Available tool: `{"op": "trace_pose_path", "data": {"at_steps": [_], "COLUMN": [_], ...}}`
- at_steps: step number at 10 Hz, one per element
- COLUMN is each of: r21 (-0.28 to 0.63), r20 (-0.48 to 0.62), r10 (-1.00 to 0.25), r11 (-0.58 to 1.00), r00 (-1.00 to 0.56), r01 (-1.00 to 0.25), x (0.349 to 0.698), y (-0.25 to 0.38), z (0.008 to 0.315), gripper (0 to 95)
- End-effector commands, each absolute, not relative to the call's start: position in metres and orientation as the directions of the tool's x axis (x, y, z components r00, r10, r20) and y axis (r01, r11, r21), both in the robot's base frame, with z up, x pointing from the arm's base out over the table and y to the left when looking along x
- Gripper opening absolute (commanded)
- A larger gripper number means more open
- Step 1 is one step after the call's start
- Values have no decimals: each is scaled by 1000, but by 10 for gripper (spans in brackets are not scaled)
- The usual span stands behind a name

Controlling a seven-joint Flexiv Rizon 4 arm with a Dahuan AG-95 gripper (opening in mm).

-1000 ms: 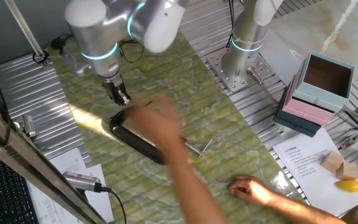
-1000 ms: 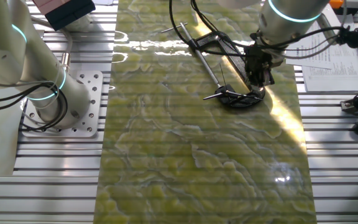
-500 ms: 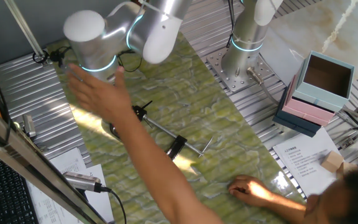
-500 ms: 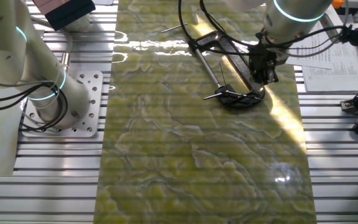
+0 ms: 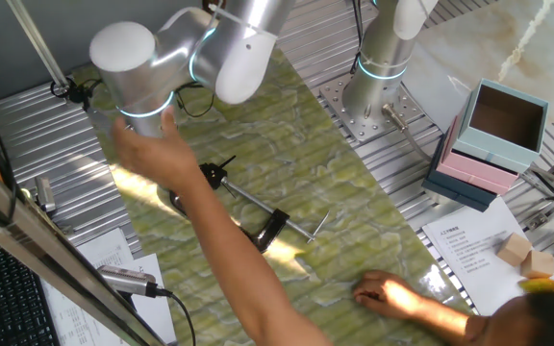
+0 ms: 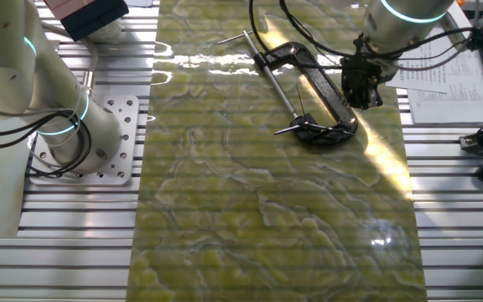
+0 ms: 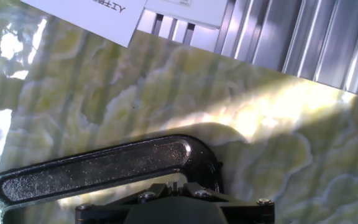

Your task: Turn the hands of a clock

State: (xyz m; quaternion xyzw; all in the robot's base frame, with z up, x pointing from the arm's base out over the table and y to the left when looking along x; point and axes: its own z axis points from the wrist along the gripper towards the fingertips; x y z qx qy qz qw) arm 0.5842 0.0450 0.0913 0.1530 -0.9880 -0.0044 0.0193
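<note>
Person's hand: in one fixed view it is now up at the robot's wrist and covers the claw there. A second ago it was passing over the clamp.

Claw: in the other fixed view it has moved sideways off the clamp's bend and drifted up and to the right. It still stands over the frame. The fingers are closed, though they are a dark mass in this view. Nothing is seen held.

The hands: three thin pointers, one of them silvery, at the pivot on the clamp's end, lying on the bench. They are apart from the claw, and their pose matches that of a second ago.

C-clamp: flat on the bench, place unchanged. The hand view shows only its curved frame.

Screw rod: runs from the pivot end toward the crossbar, untouched.

Person's other hand: rests flat on the bench, well apart from the clamp.

Finding: the claw has backed off with the pointers unturned. In my judgement no turning is under way, and the claw must come back to the pivot end.
</note>
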Motion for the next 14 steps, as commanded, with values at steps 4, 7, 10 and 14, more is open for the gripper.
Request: {"op": "trace_pose_path", "data": {"at_steps": [4, 7, 10, 14], "r21": [10, 3, -3, -11], "r20": [41, 30, 25, -7], "r10": [-354, -388, -439, -480], "r11": [935, 922, 899, 877], "r00": [-934, -921, -898, -877], "r01": [-354, -388, -439, -480], "x": [582, 581, 580, 578], "y": [51, 52, 51, 51], "z": [86, 69, 63, 43], "gripper": [0, 0, 0, 0]}}
